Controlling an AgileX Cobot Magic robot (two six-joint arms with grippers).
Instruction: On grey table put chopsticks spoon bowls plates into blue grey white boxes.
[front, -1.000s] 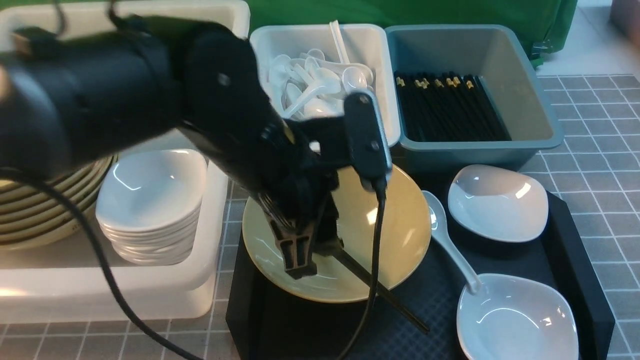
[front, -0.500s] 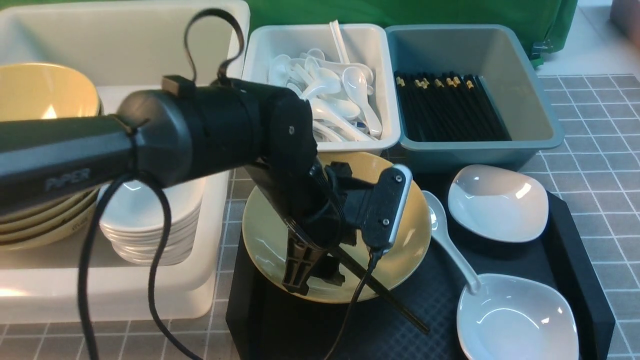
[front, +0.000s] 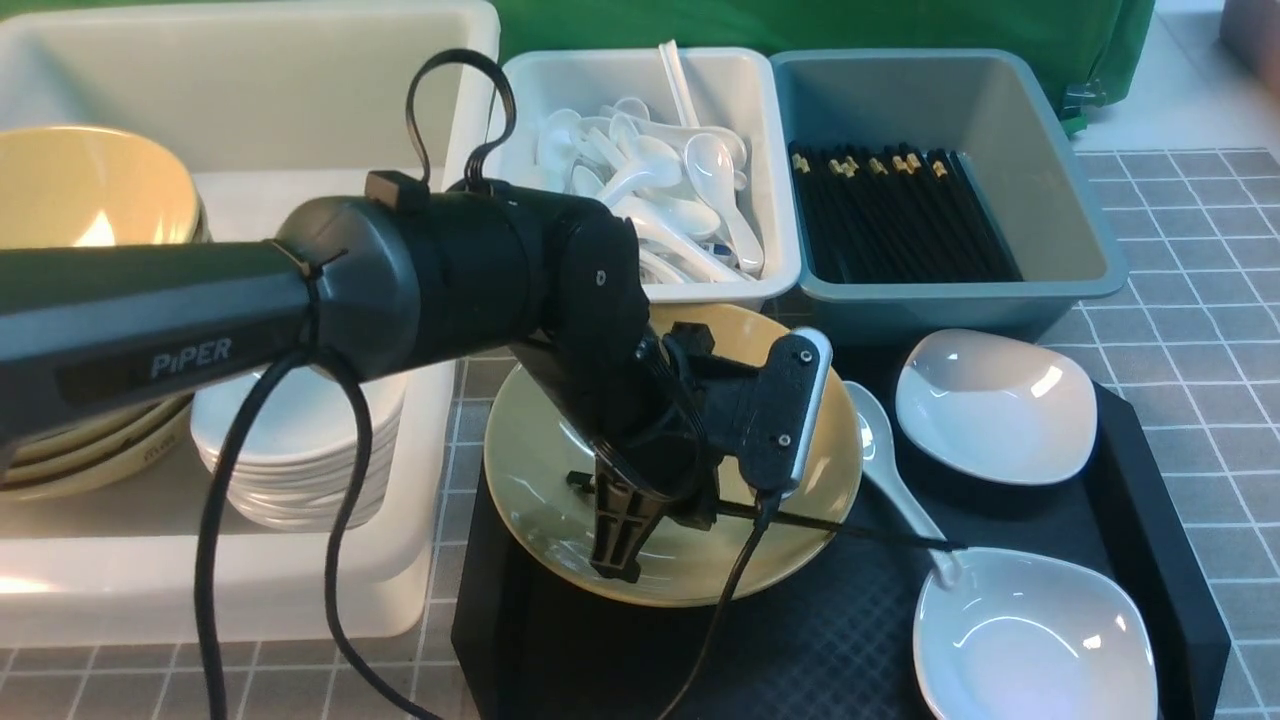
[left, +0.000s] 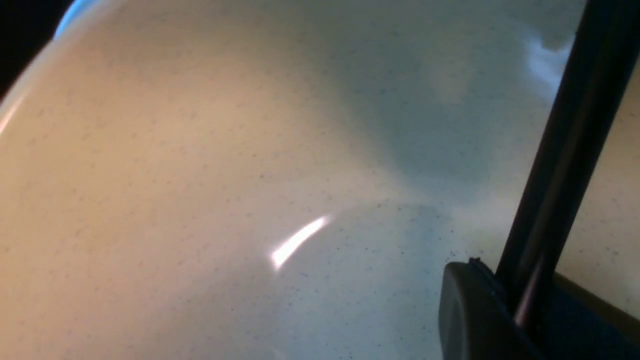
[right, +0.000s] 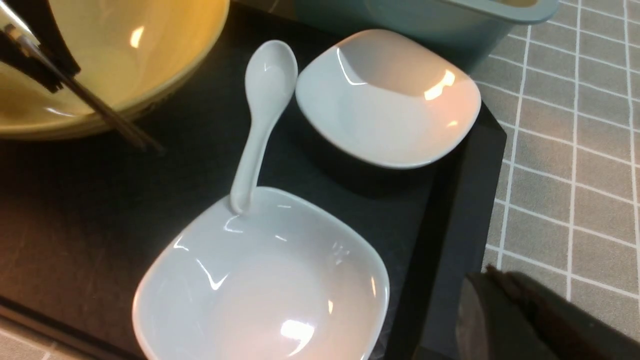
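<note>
My left gripper (front: 620, 560) hangs over a yellow bowl (front: 540, 450) on the black tray and is shut on the black chopsticks (front: 860, 528). They stick out sideways toward the near plate (front: 1030, 640). In the left wrist view the chopsticks (left: 565, 150) run out of the closed left gripper (left: 500, 285) above the bowl's glaze (left: 200, 175). The white spoon (front: 890, 480) lies on the tray, its handle resting on the near plate's rim. A second plate (front: 990, 405) sits behind. My right gripper (right: 487, 275) is shut and empty, beside the tray's edge over the grey table (right: 550, 150).
The big white tub (front: 300, 590) holds stacked yellow bowls (front: 80, 190) and stacked white plates (front: 300, 450). The small white bin (front: 760, 130) holds several spoons. The blue-grey bin (front: 1060, 170) holds several chopsticks. The black tray (front: 1150, 480) has a raised rim.
My left gripper has closed on the chopsticks. They have swung from a slant across the bowl's front to nearly level, pointing at the near plate. The left arm settled lower over the bowl.
</note>
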